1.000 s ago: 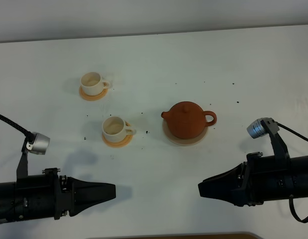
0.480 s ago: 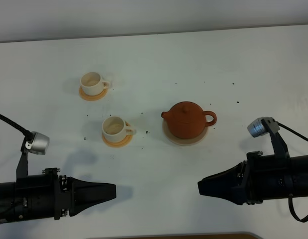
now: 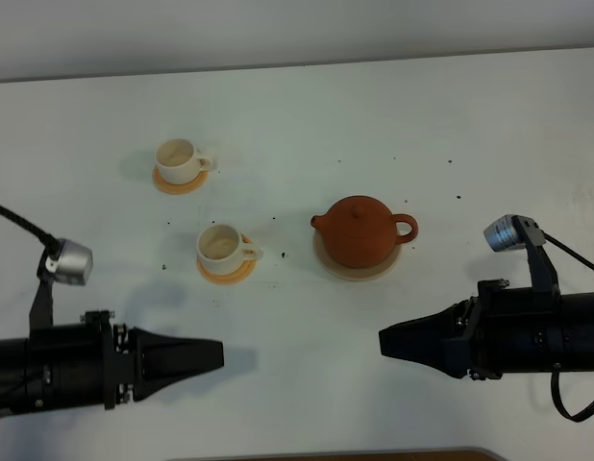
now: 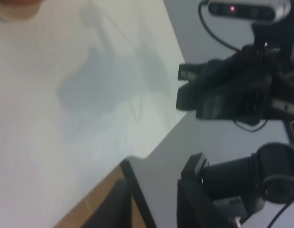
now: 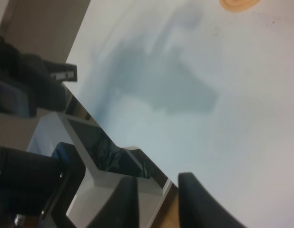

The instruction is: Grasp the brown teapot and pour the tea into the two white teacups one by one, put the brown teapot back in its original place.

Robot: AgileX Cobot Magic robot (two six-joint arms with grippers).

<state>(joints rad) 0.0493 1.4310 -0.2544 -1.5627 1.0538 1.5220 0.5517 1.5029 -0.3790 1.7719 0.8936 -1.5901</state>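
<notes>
White table (image 3: 297,96), plain pale wall behind, a few dark specks (image 3: 283,254) scattered mid-table. Brown teapot (image 3: 359,230) sits upright w/ lid on, centred on the beige coaster (image 3: 355,276), right of centre, spout toward the cups, handle toward the right arm. Far cup (image 3: 177,158) and near cup (image 3: 220,247) are each on an orange saucer (image 3: 225,276), well left of the pot, apart from each other.

Change vs a sec ago: both arms shifted slightly. Right gripper (image 3: 383,342) crept up and a bit inward toward the pot; left gripper (image 3: 218,355) barely nudged, its cam moved more than its tip. Pot, cups and saucers didn't move at all.

Right wrist view: fingers (image 5: 199,199) a small gap apart, nothing btwn them, only bare table ahead. Left wrist view is the same: fingers parted a little, holding nothing.

Read: very start of the task, approach just beginning, no contact yet. Right arm looks like the one going for the handle since it's nearest. Nothing poured, and the whole pour + return is still to do. Jaws prob need to widen before taking the handle.
</notes>
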